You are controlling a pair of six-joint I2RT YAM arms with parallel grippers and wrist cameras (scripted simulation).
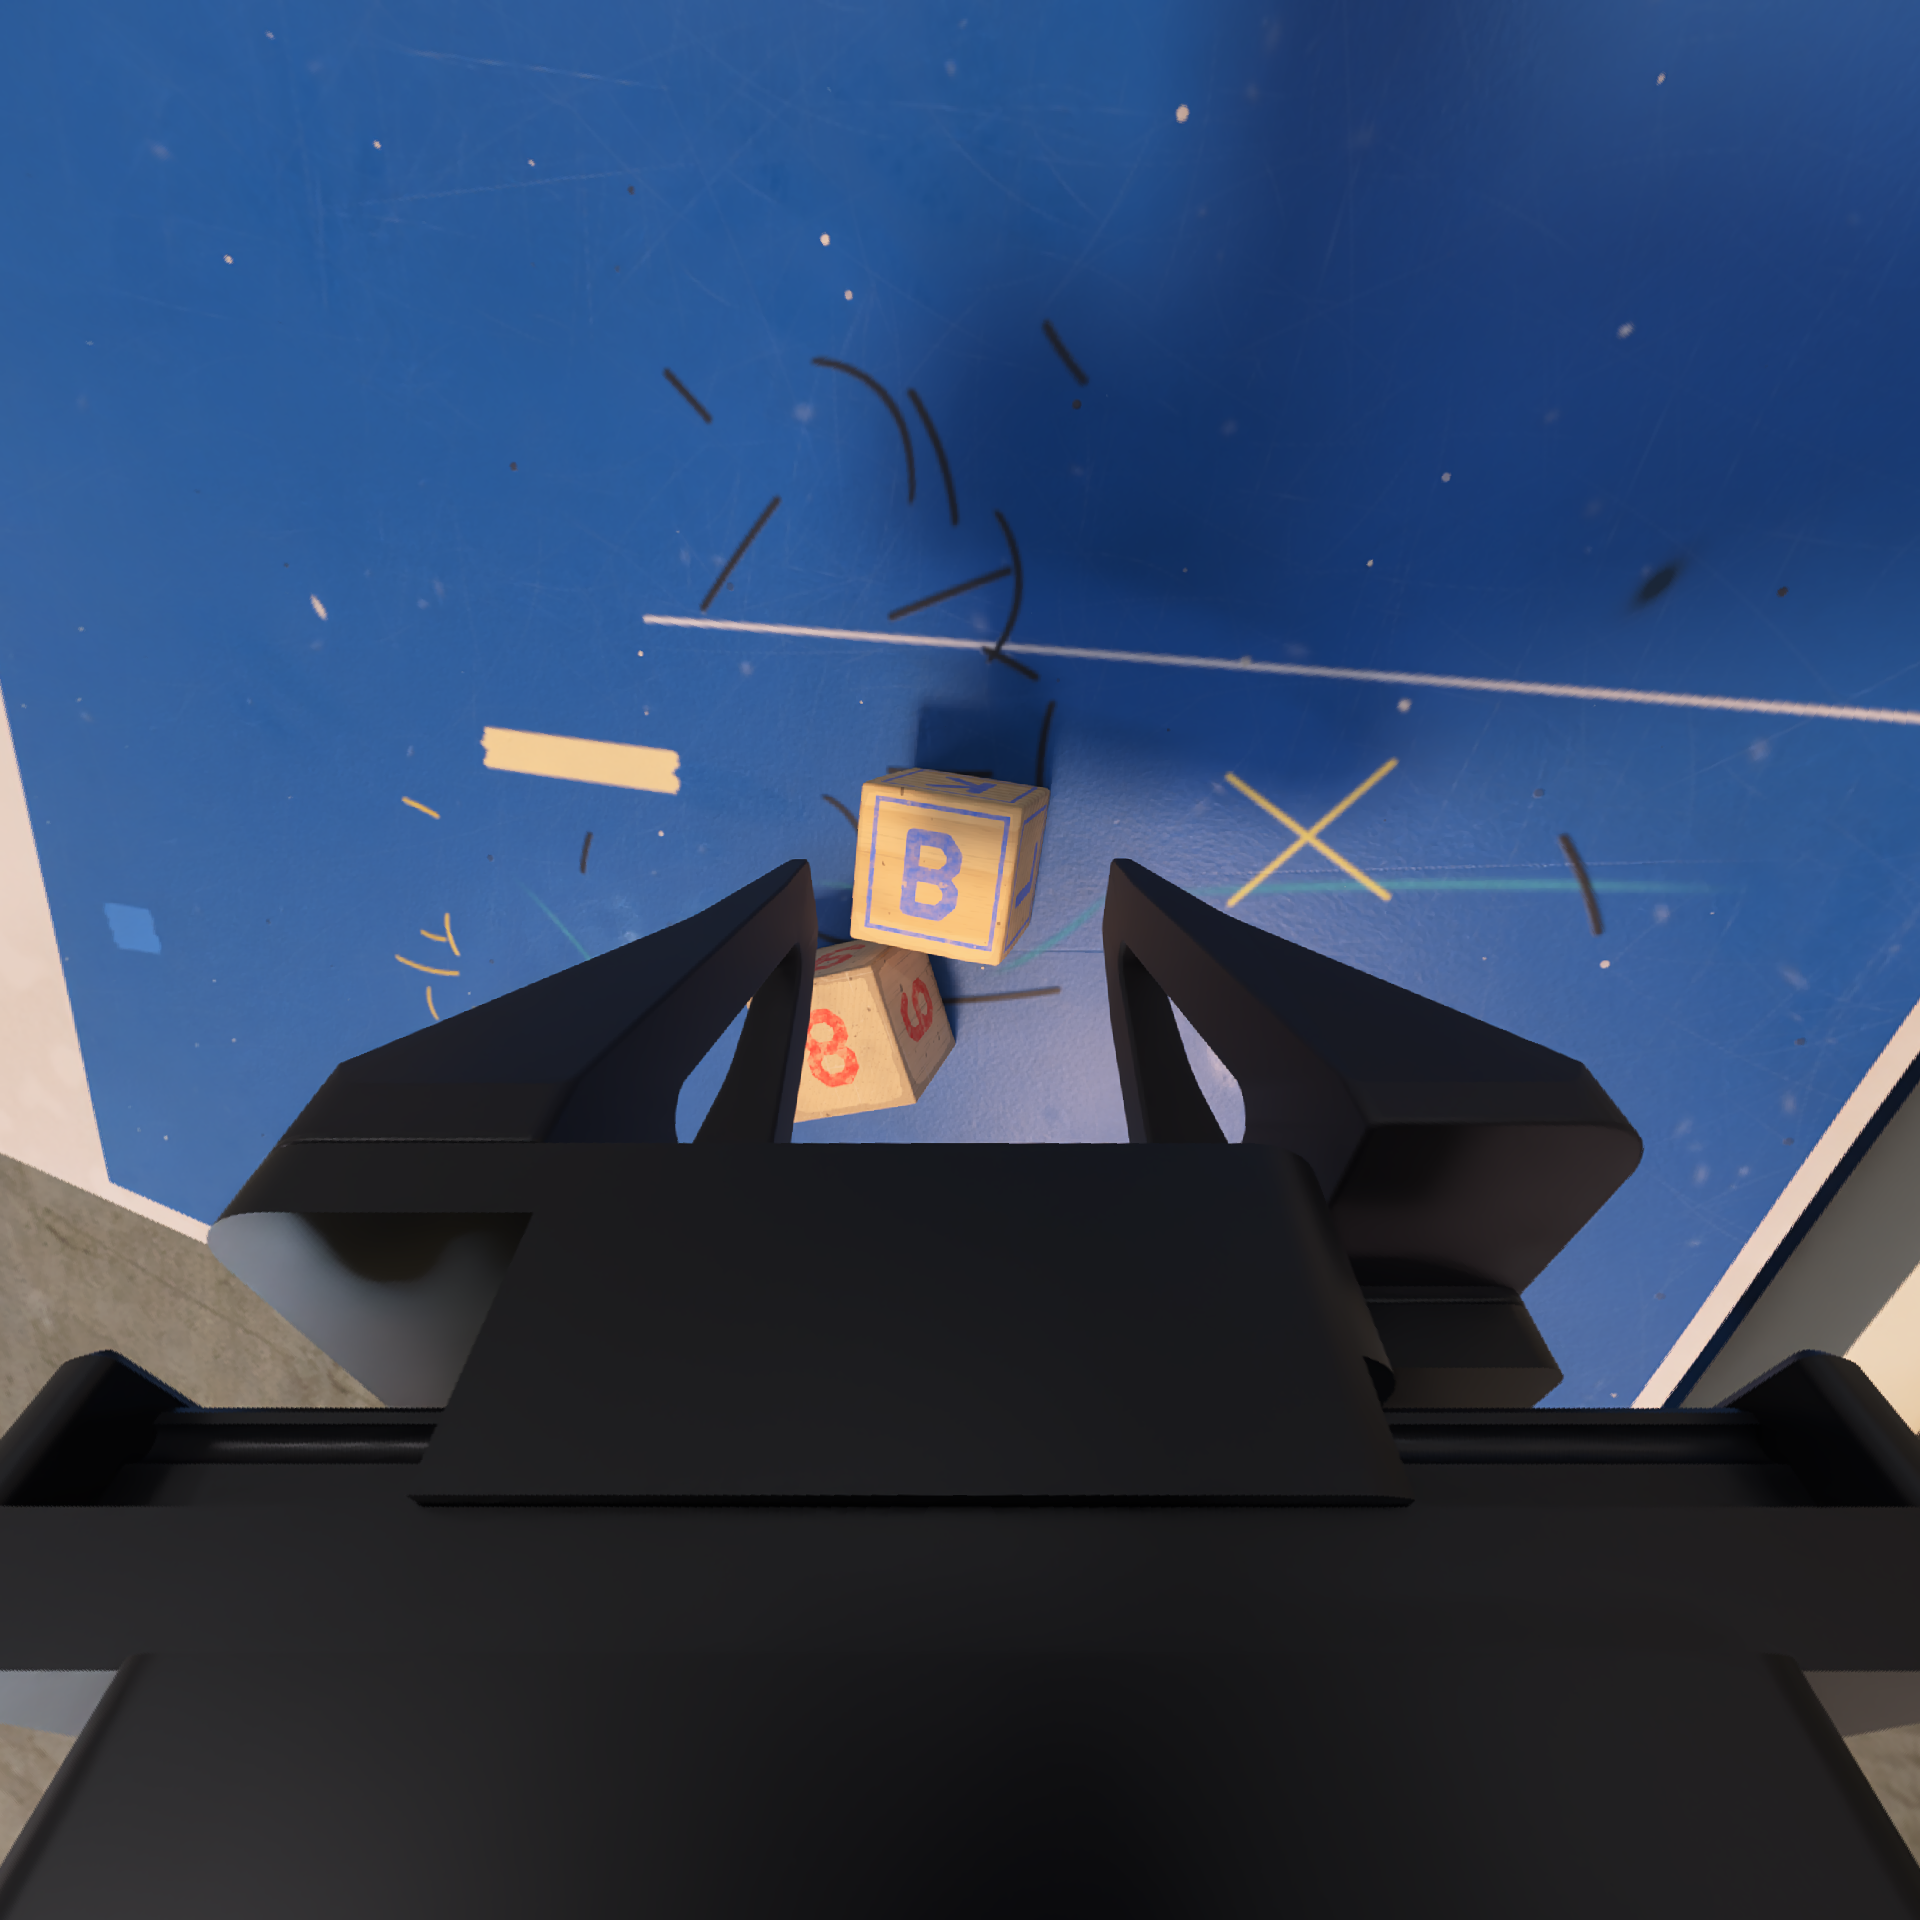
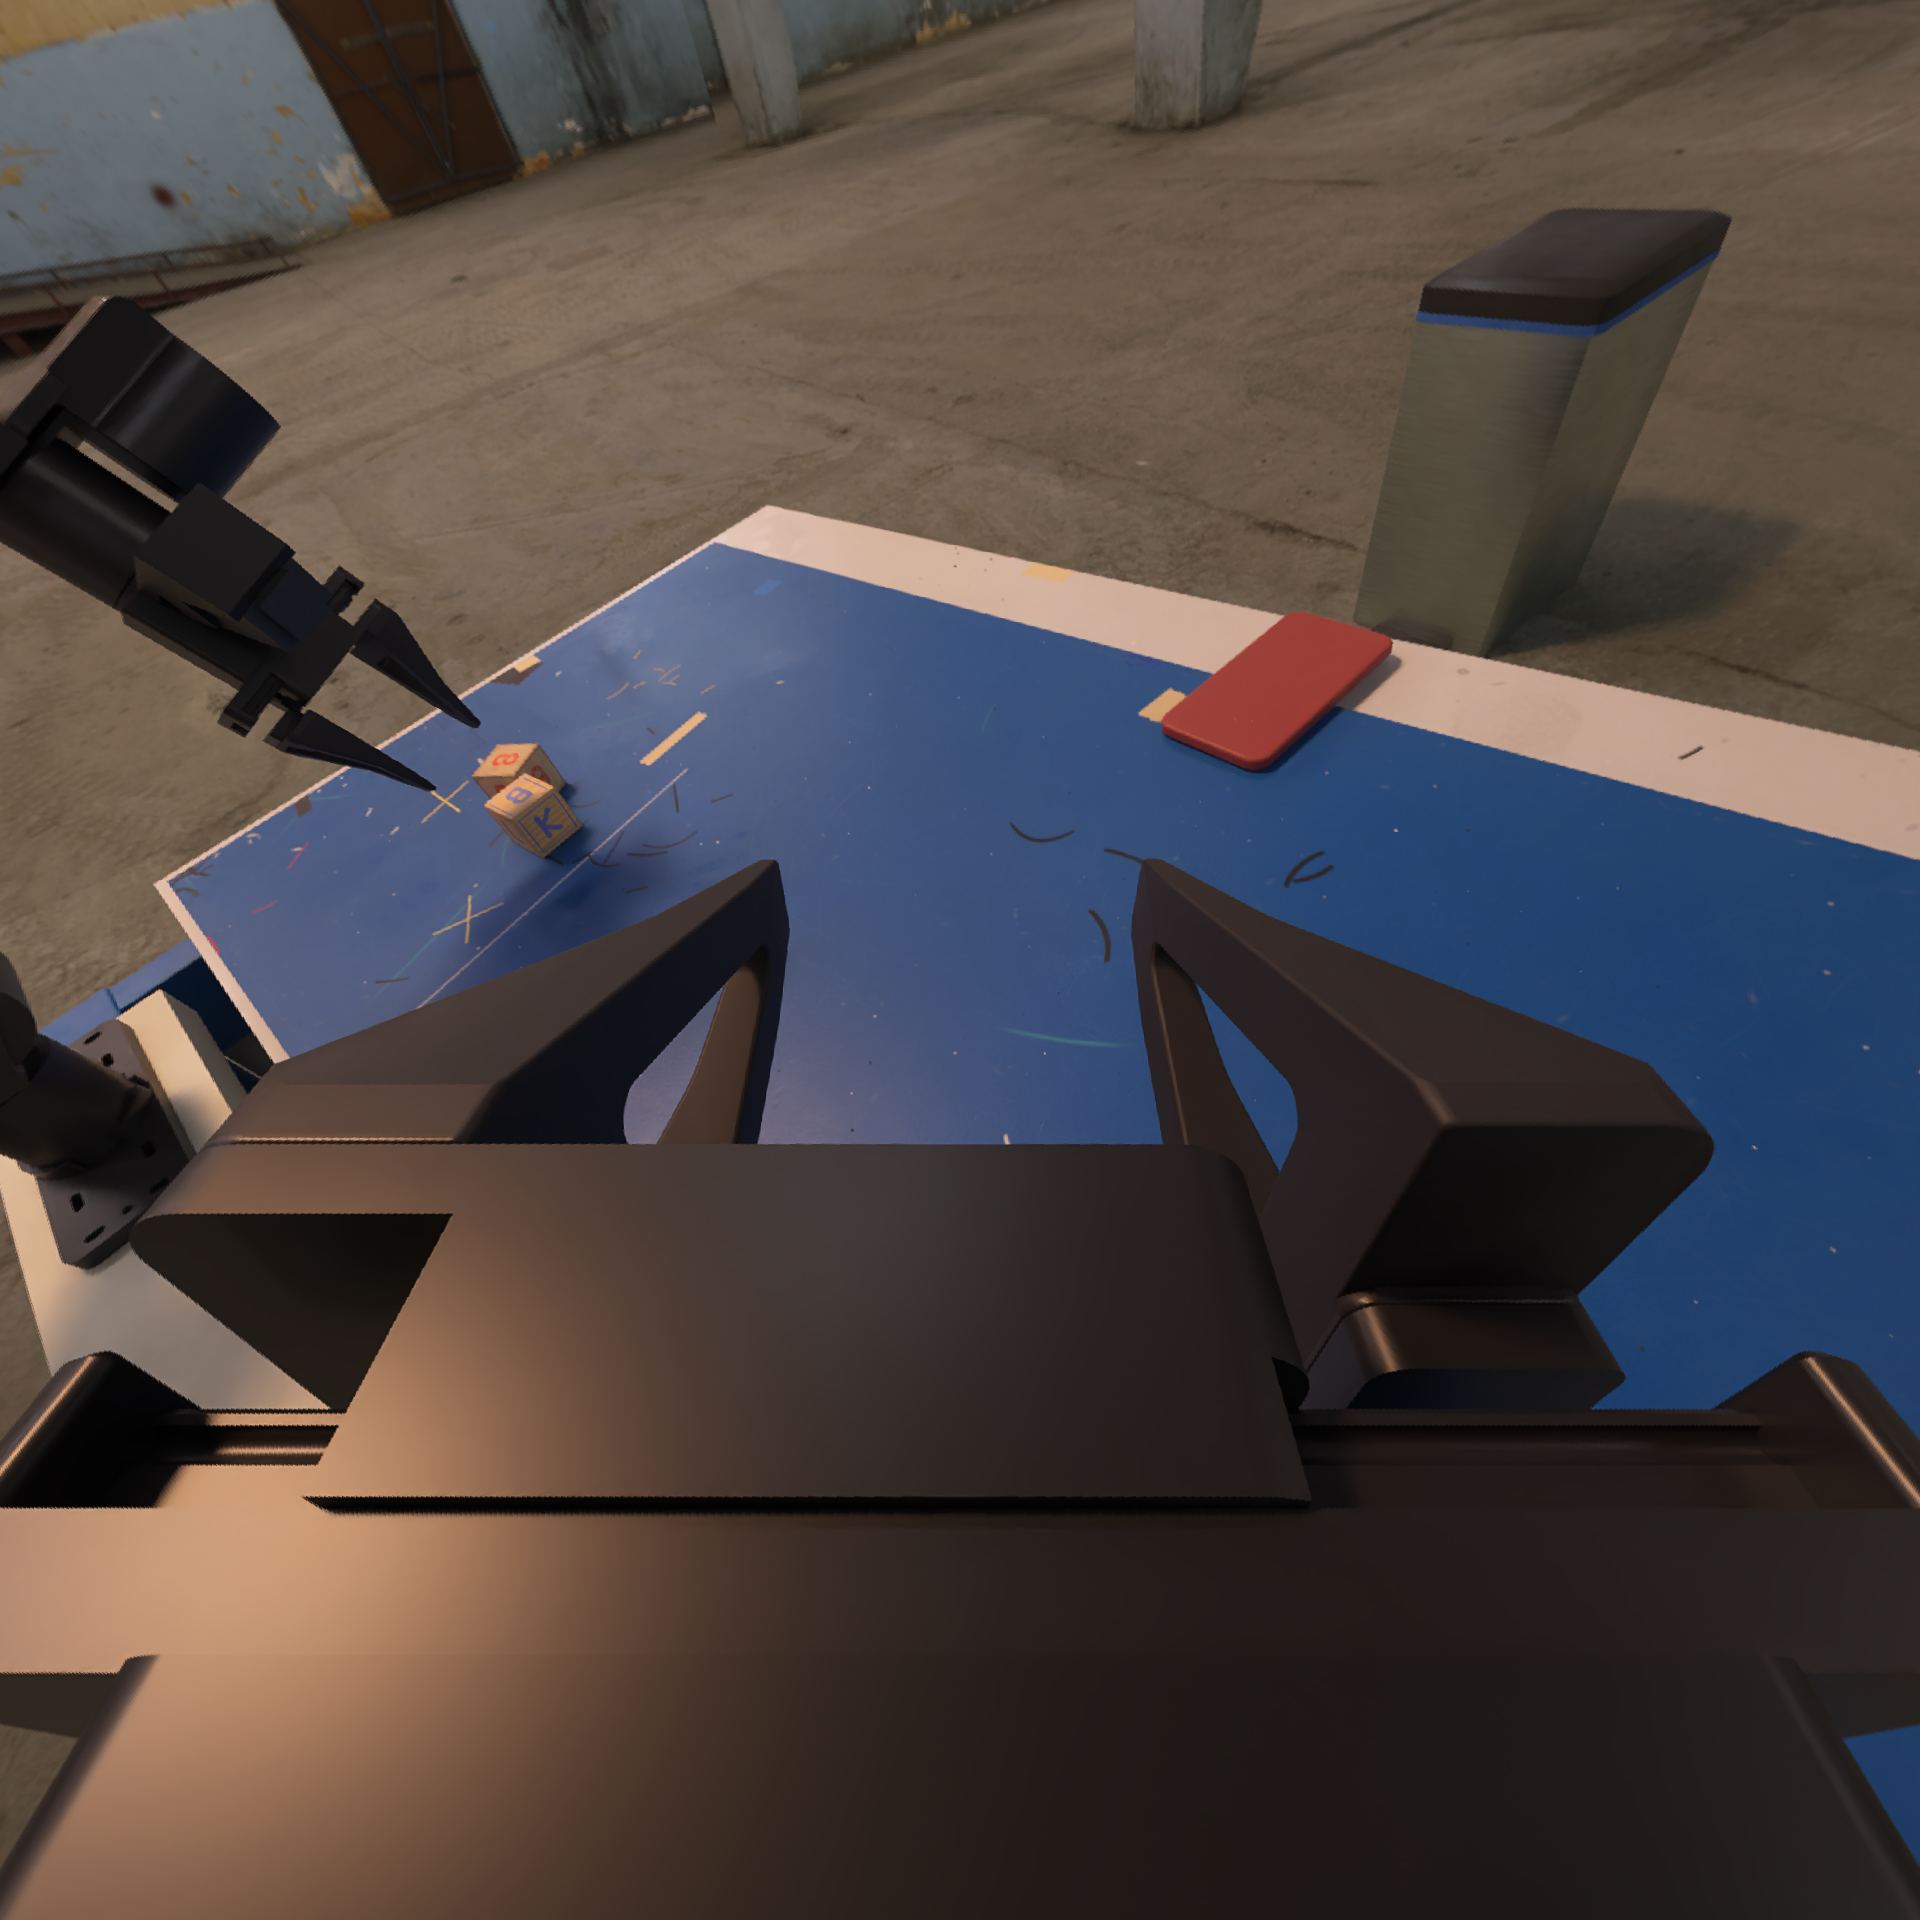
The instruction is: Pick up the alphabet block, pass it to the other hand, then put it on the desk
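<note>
Two wooden blocks sit touching on the blue desk (image 1: 1351,416). The alphabet block with blue letters (image 1: 940,868) lies just beyond my left gripper's tips; it also shows in the right wrist view (image 2: 535,816). The block with red markings (image 1: 868,1029) lies beyond my left fingertips, touching neither; it also shows in the right wrist view (image 2: 514,767). My left gripper (image 1: 961,878) is open and empty, hovering over the blocks, and is seen from afar in the right wrist view (image 2: 455,750). My right gripper (image 2: 958,878) is open and empty, well away from the blocks over the desk's middle.
A red flat case (image 2: 1278,688) lies at the desk's far white edge (image 2: 1039,592). A grey bin with a black lid (image 2: 1538,426) stands on the floor beyond it. The base of my left arm (image 2: 125,1049) sits at the desk's left corner.
</note>
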